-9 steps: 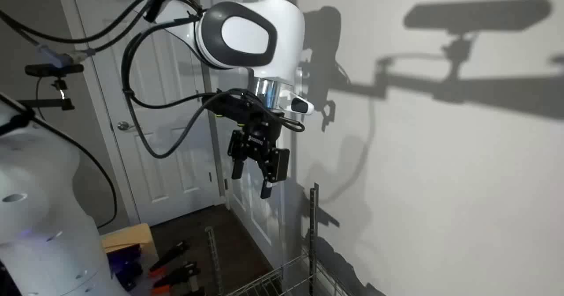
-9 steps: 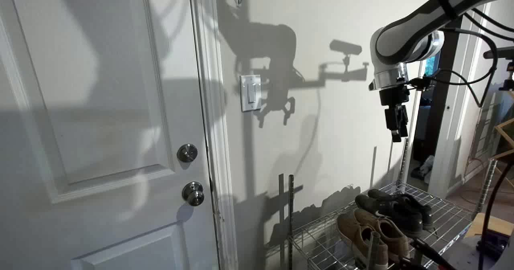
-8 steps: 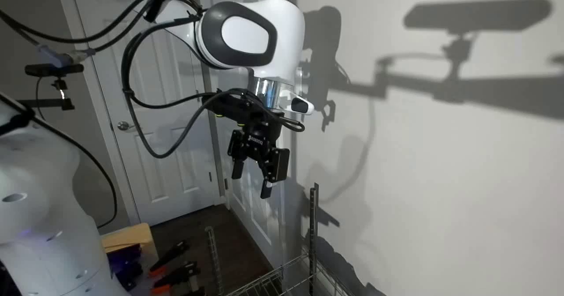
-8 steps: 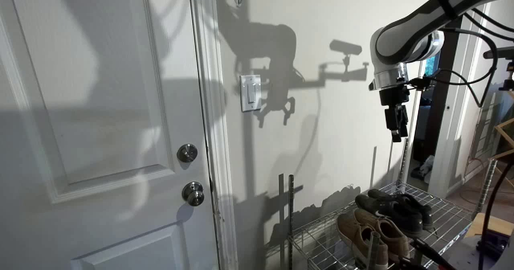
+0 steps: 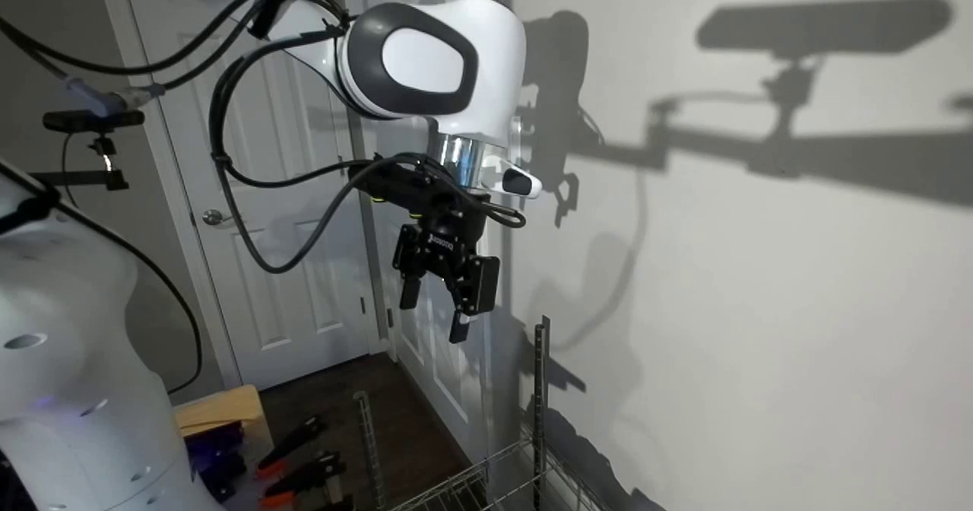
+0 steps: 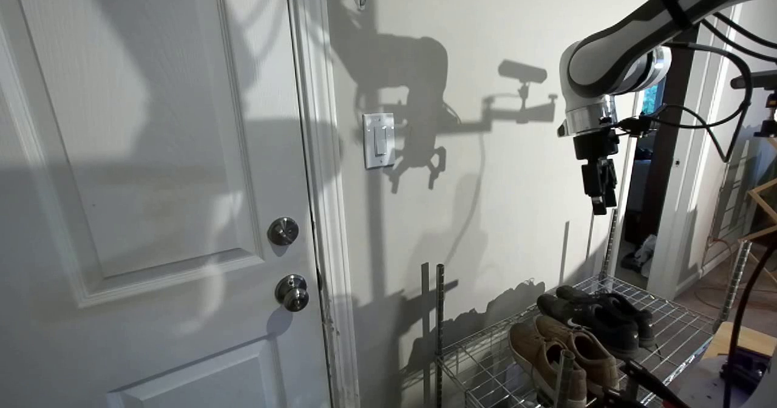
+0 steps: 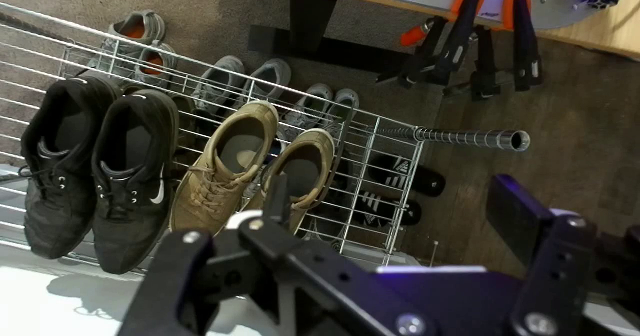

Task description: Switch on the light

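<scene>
A white light switch (image 6: 380, 141) with a tall rocker in a wall plate is on the wall just right of the door frame in an exterior view. Whether the rocker is up or down is hard to tell. The switch does not show in the wrist view. My gripper (image 5: 434, 315) is open and empty, pointing down in the air above the shoe rack. It also shows in an exterior view (image 6: 601, 204), well to the right of the switch and slightly lower. In the wrist view the fingers (image 7: 392, 191) are wide apart with nothing between them.
A wire shoe rack (image 6: 668, 311) with metal posts (image 6: 440, 329) stands below along the wall. Brown shoes (image 6: 564, 350) and black shoes (image 6: 598, 320) lie on it. A white door (image 6: 164, 171) with a knob (image 6: 292, 292) is left of the switch. The arm's shadow falls around the switch.
</scene>
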Motion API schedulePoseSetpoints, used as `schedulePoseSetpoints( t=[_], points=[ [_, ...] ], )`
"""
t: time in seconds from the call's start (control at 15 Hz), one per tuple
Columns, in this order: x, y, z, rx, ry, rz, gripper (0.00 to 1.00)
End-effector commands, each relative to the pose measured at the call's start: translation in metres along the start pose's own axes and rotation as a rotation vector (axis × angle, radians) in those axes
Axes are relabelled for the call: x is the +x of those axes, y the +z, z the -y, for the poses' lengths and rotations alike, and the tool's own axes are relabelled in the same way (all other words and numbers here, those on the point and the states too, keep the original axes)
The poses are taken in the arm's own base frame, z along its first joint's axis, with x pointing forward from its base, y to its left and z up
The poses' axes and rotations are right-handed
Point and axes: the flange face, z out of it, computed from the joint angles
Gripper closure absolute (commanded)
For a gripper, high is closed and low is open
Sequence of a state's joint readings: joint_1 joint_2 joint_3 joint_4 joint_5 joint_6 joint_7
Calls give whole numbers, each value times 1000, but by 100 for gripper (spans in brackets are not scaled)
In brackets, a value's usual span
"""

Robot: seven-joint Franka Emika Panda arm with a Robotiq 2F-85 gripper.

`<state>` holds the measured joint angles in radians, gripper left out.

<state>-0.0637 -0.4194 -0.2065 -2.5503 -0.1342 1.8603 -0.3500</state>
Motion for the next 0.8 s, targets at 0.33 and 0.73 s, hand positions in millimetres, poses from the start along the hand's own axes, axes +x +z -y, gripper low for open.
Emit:
schedulePoseSetpoints(
  t=[0.33, 0.73],
  points=[
    [0, -1, 0, 0, 0, 1, 0],
    [-3, 0, 0, -21, -4, 17, 0]
  ],
)
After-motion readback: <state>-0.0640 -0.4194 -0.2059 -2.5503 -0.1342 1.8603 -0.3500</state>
